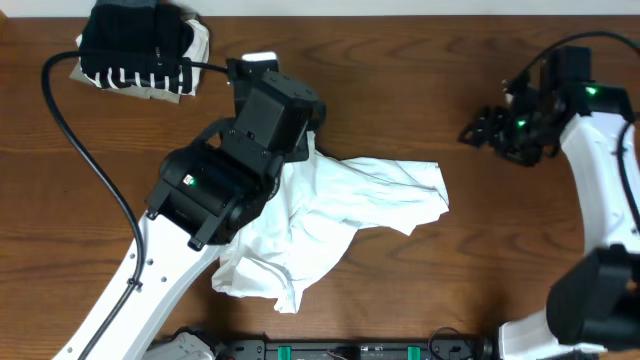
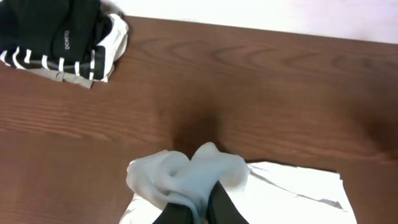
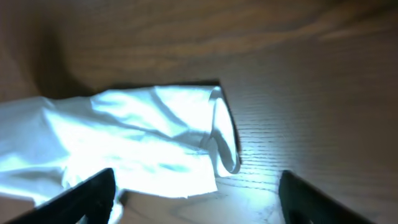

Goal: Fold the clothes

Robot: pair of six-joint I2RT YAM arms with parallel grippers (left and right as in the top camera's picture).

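Observation:
A crumpled white T-shirt [image 1: 345, 210] lies spread on the middle of the wooden table. My left gripper [image 2: 200, 210] is shut on a bunched fold of the shirt [image 2: 186, 174] at its upper left edge; in the overhead view the arm's wrist [image 1: 270, 115] hides the fingers. My right gripper [image 1: 487, 130] hovers at the far right, apart from the shirt. In the right wrist view the right gripper [image 3: 199, 190] stands wide open with nothing between its fingers [image 3: 87, 196], and the shirt's sleeve [image 3: 155, 137] lies just ahead of it.
A stack of other clothes [image 1: 140, 50], black, black-and-white striped and beige, sits at the table's far left corner, also seen as the stack [image 2: 59, 37] in the left wrist view. A black cable [image 1: 70, 130] curves across the left side. Bare wood [image 1: 500, 260] lies right of the shirt.

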